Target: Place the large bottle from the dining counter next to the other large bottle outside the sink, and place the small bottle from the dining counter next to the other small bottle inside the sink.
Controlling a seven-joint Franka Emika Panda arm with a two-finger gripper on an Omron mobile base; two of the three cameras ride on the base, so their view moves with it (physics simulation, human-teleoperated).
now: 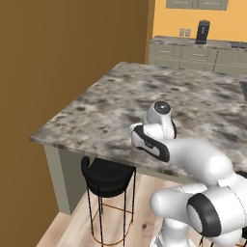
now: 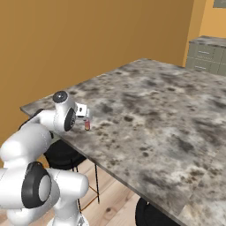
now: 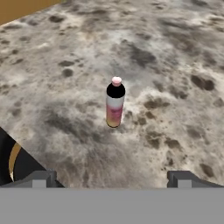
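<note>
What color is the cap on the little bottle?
Pink, on the small bottle; the hand view shows it best.

I see a mottled grey-brown stone surface. One small bottle with a pink cap stands upright on it, near the edge.

One small bottle, one dining counter, two black stools.

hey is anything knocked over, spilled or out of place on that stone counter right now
Nothing stands out. The small bottle with the pink cap stands upright on the dining counter, near its edge, with no spill around it. The gripper is open, short of the bottle and not touching it.
</note>
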